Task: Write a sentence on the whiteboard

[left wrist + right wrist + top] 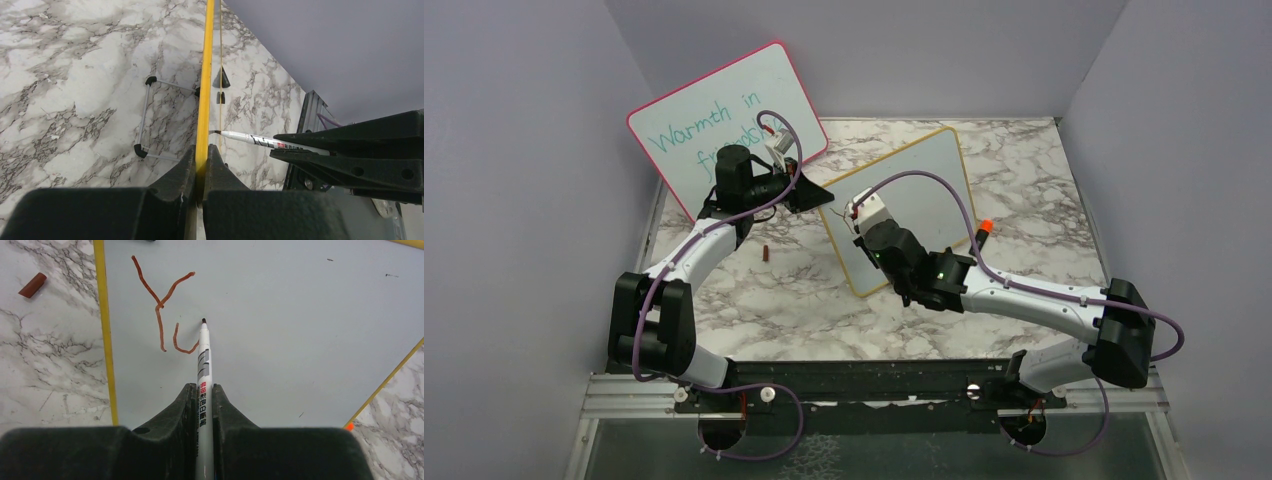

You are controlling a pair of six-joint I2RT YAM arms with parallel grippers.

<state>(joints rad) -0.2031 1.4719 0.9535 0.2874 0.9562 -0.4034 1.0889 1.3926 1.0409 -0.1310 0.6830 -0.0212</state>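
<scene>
Barely started: the sentence (162,305) is just a "Y" plus half a letter, top-left of the whiteboard (300,315), which stands on the worktop (764,300). Right pincer (202,395) is clamped on the marker (204,355), tip at the board. Left pincer (201,162) is clamped on the yellow frame. Nearly all the words remain.

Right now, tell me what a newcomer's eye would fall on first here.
Red-brown strokes, a Y and a half-made letter, stand out on the whiteboard mid-table, the marker in the right gripper at their end. The left gripper pinches the board's yellow edge; a pink-framed board with teal writing leans at back left.
</scene>
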